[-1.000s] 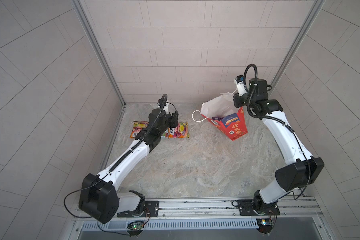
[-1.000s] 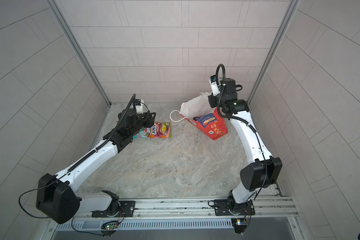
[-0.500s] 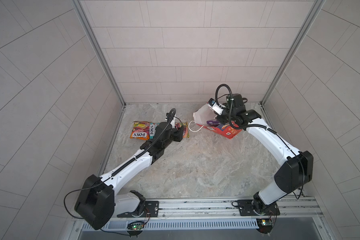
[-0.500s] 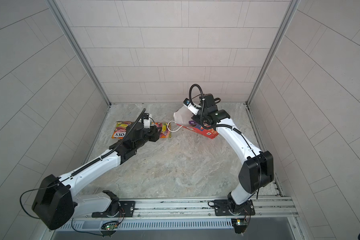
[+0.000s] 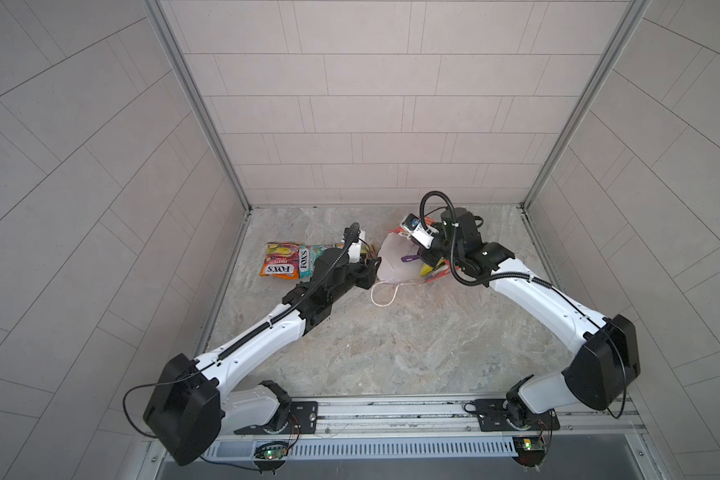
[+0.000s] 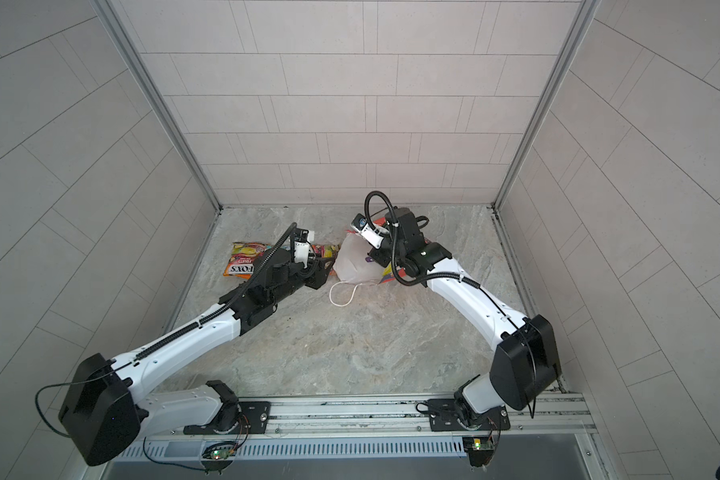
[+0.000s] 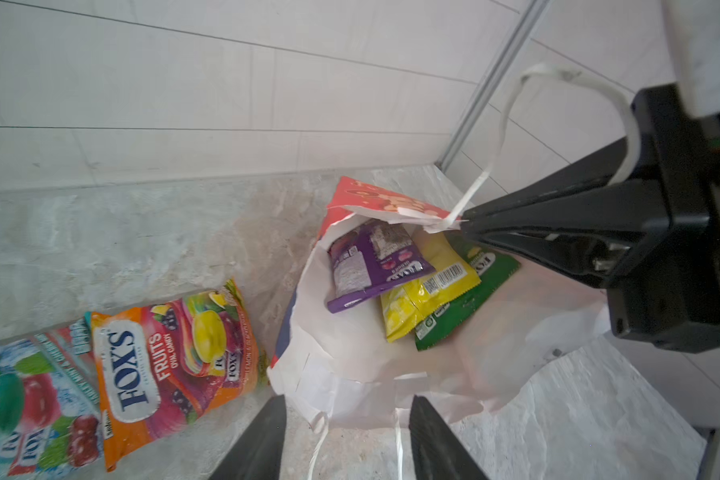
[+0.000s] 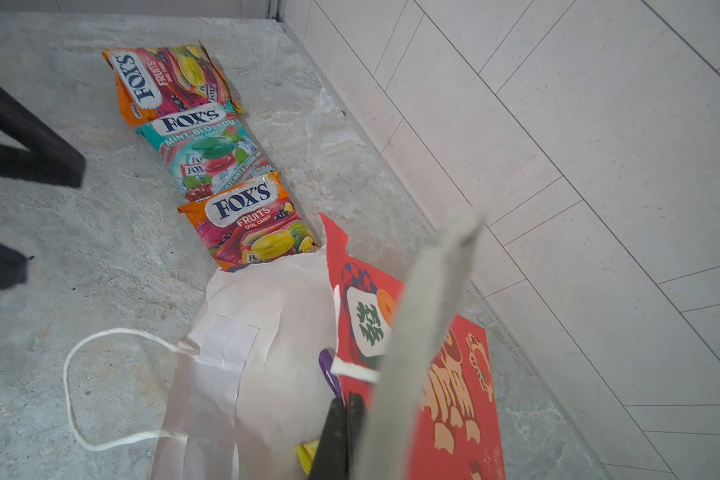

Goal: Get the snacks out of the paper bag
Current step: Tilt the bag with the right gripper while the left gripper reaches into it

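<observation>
Your right pincer point(image 7: 460, 224) clamps the lip of the red paper gift bag point(image 7: 341, 357) on the grey marbled bench point(image 7: 142, 241), propping it open so your half-spread, empty left pincer point(image 7: 346, 401) faces the glossy purple, yellow and green candy packets point(image 7: 425, 291) inside.

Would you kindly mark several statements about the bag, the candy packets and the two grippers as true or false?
1. The paper bag lies on its side. True.
2. The purple packet is out on the table. False: it is inside the bag, on the yellow packet.
3. The right gripper is shut on the bag's upper rim. True.
4. The left gripper holds a packet. False: it is open and empty at the bag's mouth.
5. A teal packet lies on the table between two orange packets. True.
</observation>
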`<action>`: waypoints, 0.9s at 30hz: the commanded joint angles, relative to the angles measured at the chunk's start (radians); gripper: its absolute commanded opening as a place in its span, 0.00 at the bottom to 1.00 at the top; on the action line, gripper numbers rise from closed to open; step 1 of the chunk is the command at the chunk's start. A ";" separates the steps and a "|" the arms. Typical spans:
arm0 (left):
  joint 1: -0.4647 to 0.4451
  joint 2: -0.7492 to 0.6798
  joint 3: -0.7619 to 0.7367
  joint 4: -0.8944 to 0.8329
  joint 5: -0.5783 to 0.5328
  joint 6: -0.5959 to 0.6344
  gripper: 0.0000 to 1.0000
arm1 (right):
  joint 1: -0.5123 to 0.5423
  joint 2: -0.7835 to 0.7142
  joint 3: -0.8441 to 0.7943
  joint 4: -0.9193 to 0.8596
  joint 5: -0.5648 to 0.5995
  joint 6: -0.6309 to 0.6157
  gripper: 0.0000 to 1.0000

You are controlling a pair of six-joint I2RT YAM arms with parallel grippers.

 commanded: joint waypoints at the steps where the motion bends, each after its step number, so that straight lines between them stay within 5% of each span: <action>1: -0.048 0.035 -0.010 0.021 0.094 0.080 0.53 | 0.006 -0.108 -0.132 0.157 -0.026 0.062 0.00; 18: -0.145 0.116 0.055 0.010 0.079 0.277 0.54 | -0.027 -0.277 -0.274 0.266 -0.045 0.232 0.00; 27: -0.202 0.207 0.157 -0.059 0.075 0.502 0.54 | -0.032 -0.322 -0.291 0.245 -0.042 0.275 0.00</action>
